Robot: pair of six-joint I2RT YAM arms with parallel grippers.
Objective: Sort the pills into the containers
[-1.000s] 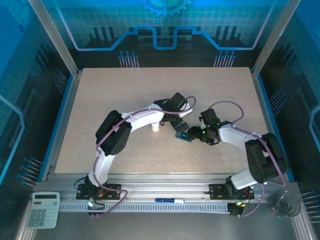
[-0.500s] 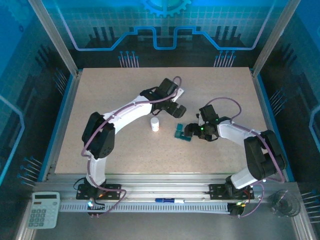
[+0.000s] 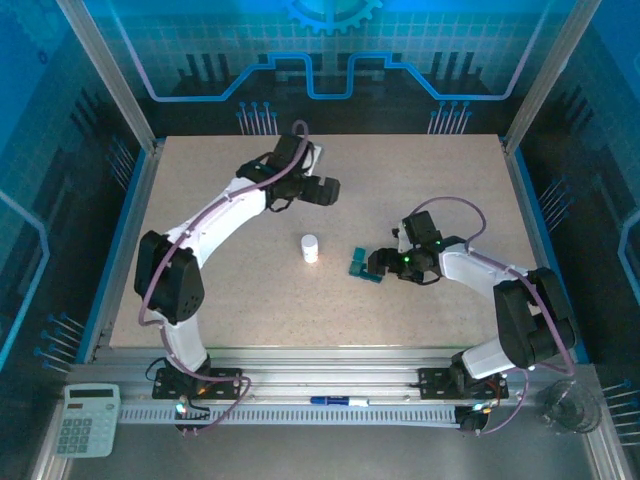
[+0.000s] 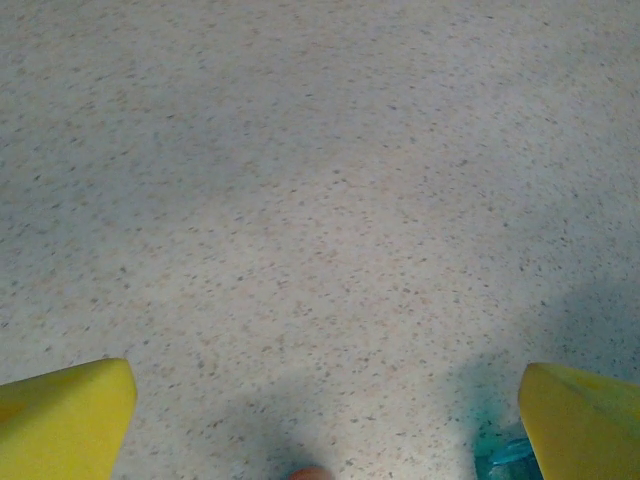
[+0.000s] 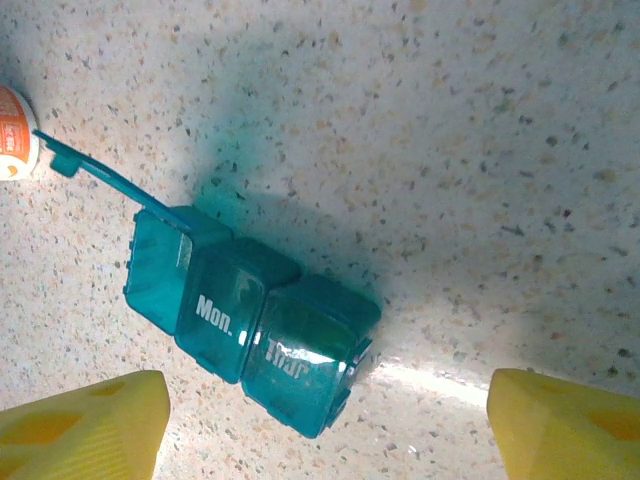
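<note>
While the pill box (image 5: pixel 250 335) lies where it lay a second ago, near the middle of the table (image 3: pixel 450 180) with its end lid (image 5: pixel 95 170) flipped up, my left gripper (image 3: pixel 326 190) has swung away from it toward the far left. Its fingers are spread wide over bare tabletop. My right gripper (image 5: pixel 325 385) stays just right of the box, pads apart and holding nothing. I judge the box opened and waiting, with pills yet to be fetched, likely from the white bottle (image 3: pixel 311 248) near it. I cannot tell whether the open compartment holds a pill. A teal scrap (image 4: pixel 500 458) and a reddish speck (image 4: pixel 310 472) are cut off at the lower edge of my left wrist view, and I cannot name either.
</note>
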